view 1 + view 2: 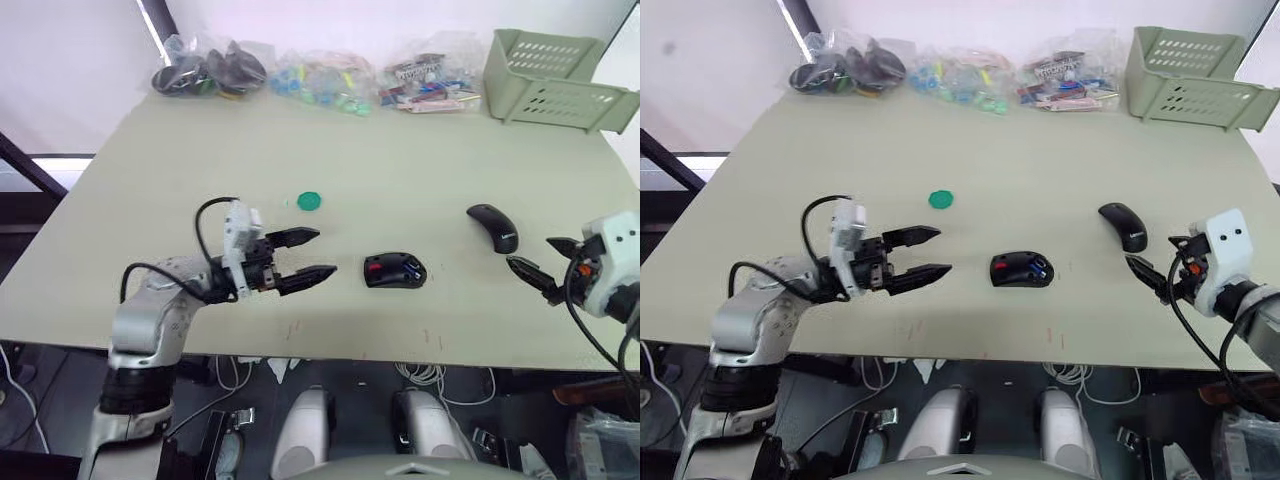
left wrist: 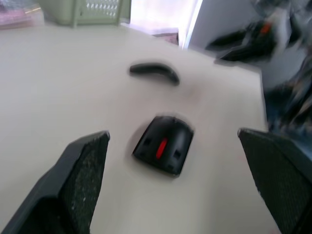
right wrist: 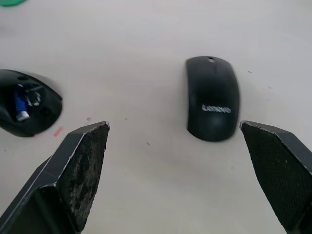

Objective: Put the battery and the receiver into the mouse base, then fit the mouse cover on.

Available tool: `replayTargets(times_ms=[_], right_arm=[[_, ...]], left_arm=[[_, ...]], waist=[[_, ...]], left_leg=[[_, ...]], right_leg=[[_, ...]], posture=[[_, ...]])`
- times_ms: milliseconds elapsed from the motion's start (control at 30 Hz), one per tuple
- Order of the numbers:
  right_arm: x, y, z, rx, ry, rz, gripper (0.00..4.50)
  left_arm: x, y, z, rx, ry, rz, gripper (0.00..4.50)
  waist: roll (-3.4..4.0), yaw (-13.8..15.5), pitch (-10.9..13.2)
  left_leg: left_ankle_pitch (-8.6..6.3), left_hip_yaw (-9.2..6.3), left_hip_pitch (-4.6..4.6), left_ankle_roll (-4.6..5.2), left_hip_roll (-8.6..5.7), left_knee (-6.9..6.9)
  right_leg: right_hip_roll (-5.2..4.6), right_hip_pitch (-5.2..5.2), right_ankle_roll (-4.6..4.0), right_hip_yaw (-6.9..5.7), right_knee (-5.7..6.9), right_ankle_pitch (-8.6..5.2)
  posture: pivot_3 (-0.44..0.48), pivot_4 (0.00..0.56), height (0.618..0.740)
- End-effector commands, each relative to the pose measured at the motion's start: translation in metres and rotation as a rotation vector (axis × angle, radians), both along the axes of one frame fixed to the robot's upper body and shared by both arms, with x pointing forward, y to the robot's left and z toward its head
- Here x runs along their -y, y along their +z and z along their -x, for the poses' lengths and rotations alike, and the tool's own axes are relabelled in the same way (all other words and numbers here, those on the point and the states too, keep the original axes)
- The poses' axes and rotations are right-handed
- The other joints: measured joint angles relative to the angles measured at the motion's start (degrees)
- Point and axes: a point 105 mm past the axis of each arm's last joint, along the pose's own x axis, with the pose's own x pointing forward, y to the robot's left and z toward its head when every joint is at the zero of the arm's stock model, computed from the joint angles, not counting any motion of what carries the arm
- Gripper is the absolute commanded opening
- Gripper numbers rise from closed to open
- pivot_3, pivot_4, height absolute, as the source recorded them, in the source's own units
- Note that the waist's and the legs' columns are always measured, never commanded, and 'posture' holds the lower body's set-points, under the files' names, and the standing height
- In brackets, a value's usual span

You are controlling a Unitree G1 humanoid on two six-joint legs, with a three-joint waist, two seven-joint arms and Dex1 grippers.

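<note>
Beside the oval mouse base [image 1: 395,270] (battery [image 3: 20,105] inside) lies the glossy curved mouse cover [image 1: 494,227].

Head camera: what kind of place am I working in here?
Likely a lab or test workbench: a plain table with bagged small parts along its far edge, a green plastic tray, and loose cables on the floor underneath.

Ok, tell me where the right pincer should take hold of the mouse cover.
Probably across its two long sides near the middle, coming down from above. The mouse cover lies flat on the table, domed side up, narrow enough for the open right pincer beside it.
</note>
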Motion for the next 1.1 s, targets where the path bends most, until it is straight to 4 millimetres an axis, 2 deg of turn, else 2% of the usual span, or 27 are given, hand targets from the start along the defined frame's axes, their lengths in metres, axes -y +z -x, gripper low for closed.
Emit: replayTargets(times_ms=[33, 167, 433, 833, 1100], right_arm=[[0.006, 0.000, -0.008, -0.072, -0.043, 0.006, 4.50], [0.013, -0.001, -0.041, -0.123, -0.100, -0.034, 4.50], [0.016, -0.007, -0.079, -0.179, -0.125, -0.053, 4.50], [0.012, -0.018, -0.095, -0.218, -0.098, -0.043, 4.50], [0.003, -0.020, -0.103, -0.228, -0.064, -0.061, 4.50]], left_arm=[[-0.014, 0.015, 0.015, 0.128, 0.025, 0.023, 4.48], [-0.034, 0.011, 0.037, 0.126, 0.020, 0.094, 4.48], [-0.058, -0.007, 0.065, 0.118, 0.040, 0.075, 4.48], [-0.062, -0.011, 0.077, 0.110, 0.077, 0.056, 4.48], [-0.059, -0.008, 0.076, 0.113, 0.089, 0.050, 4.48]], waist=[[0.00, -0.18, 0.00], [-0.03, -0.86, 0.02], [-0.04, -0.66, 0.10], [-0.05, -1.18, 0.11], [-0.04, -1.20, 0.12]], left_leg=[[0.00, 0.09, 0.02, 0.00, -0.04, 0.00], [0.00, 0.23, 0.16, 0.00, -0.06, -0.10], [-0.01, 0.69, 0.44, 0.00, 0.07, -0.37], [-0.02, 0.97, 0.52, 0.00, 0.14, -0.38], [-0.02, 1.03, 0.55, 0.00, 0.19, -0.38]], right_leg=[[0.03, 0.00, 0.00, 0.06, -0.03, 0.00], [0.02, 0.01, -0.03, 0.25, -0.02, 0.00], [0.07, -0.02, -0.12, 0.56, -0.06, -0.04], [0.06, -0.05, -0.10, 0.75, -0.10, -0.04], [0.08, -0.06, -0.09, 0.78, -0.10, -0.04]], posture=[[0.000, 0.150, 0.740], [0.000, 0.150, 0.740], [0.000, 0.150, 0.740], [0.000, 0.150, 0.740], [0.000, 0.150, 0.740]])
